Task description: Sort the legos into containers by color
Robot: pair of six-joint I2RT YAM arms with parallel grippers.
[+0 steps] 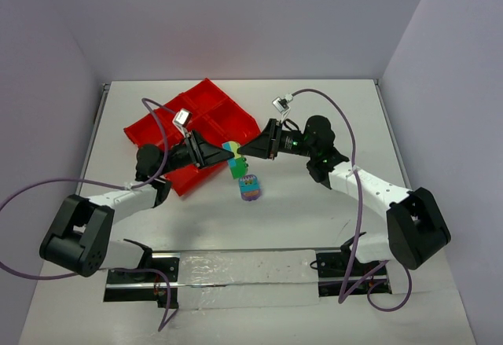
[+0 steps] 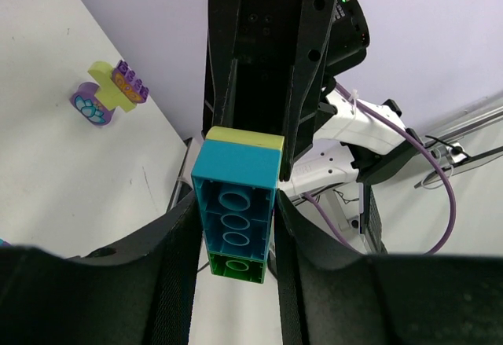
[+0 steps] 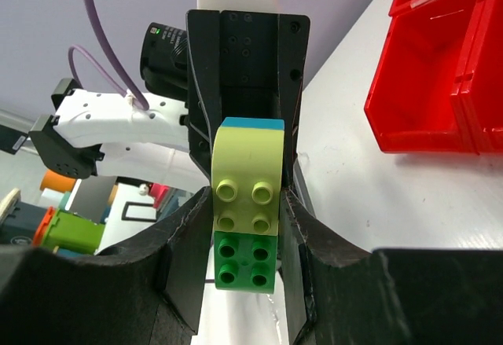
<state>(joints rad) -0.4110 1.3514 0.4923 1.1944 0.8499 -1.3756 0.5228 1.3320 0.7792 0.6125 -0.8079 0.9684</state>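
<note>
A lego clump (image 1: 234, 160) of teal, yellow-green and green bricks hangs in the air between both grippers, just right of the red tray (image 1: 196, 121). My left gripper (image 1: 222, 155) is shut on its left side. In the left wrist view my left gripper (image 2: 236, 235) clasps the teal brick (image 2: 236, 196) and green brick (image 2: 236, 268), seen from their hollow undersides. My right gripper (image 1: 245, 150) is shut on the right side. In the right wrist view my right gripper (image 3: 245, 235) clasps the yellow-green brick (image 3: 247, 172) and green brick (image 3: 245, 262), studs facing the camera.
A second clump (image 1: 250, 187) of purple and blue bricks lies on the white table just below the held clump; another, of purple and yellow-green bricks, shows in the left wrist view (image 2: 110, 93). The red tray's compartments (image 3: 440, 70) look empty. Walls enclose the table at the back and sides.
</note>
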